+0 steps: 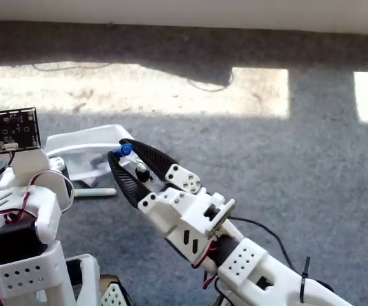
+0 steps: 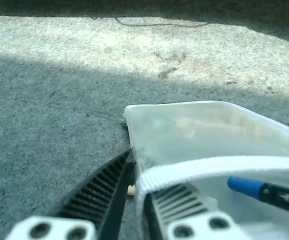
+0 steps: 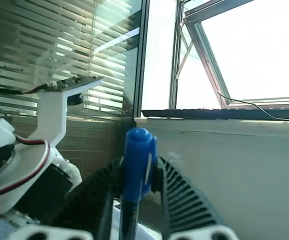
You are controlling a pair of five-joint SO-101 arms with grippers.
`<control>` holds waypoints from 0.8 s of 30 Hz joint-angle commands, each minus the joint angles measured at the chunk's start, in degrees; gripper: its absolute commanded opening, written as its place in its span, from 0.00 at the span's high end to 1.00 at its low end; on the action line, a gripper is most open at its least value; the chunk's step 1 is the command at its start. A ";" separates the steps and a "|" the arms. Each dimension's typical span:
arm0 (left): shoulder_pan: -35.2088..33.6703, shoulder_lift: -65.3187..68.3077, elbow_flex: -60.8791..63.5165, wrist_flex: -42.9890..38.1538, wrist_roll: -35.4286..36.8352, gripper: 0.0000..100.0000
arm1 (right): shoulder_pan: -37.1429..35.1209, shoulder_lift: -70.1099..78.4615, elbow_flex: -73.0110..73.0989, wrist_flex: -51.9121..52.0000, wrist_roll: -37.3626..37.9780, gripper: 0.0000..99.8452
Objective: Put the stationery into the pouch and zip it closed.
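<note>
Translucent white zip pouch [image 2: 199,132]: lay on the grey carpet [image 2: 44,125], open rim pinched between the left gripper [image 2: 137,167] fingers. Blue-capped black pen [image 3: 138,160]: clamped between the right gripper [image 1: 120,153] fingers, blue end at the pouch mouth.

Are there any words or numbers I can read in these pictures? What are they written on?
No text can be read anywhere.
Pen, held in the right gripper: blue cap plain; dark barrel too blurred to tell.
Pouch, pinched by the left gripper: plain, no lettering.
Camera board: any marks are too small to read.
</note>
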 commanded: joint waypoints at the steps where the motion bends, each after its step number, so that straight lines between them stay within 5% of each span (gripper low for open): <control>1: 1.01 -0.04 -1.10 0.09 -0.35 0.99 | 0.04 3.12 -2.86 -1.01 0.26 1.00; 9: 1.01 -0.04 -1.10 0.09 -0.35 0.99 | 0.40 10.24 -2.77 -1.01 -0.53 0.99; 14: 1.01 -0.04 -1.01 0.09 -0.35 0.99 | 3.30 11.82 -3.12 4.53 -17.85 0.99; 18: 1.01 -0.04 -1.01 0.18 -0.35 0.99 | 3.12 11.82 -6.64 17.01 -18.29 0.99; 24: 0.92 -0.04 -1.01 0.18 -0.35 0.99 | 0.66 12.09 -9.10 17.89 -17.76 0.99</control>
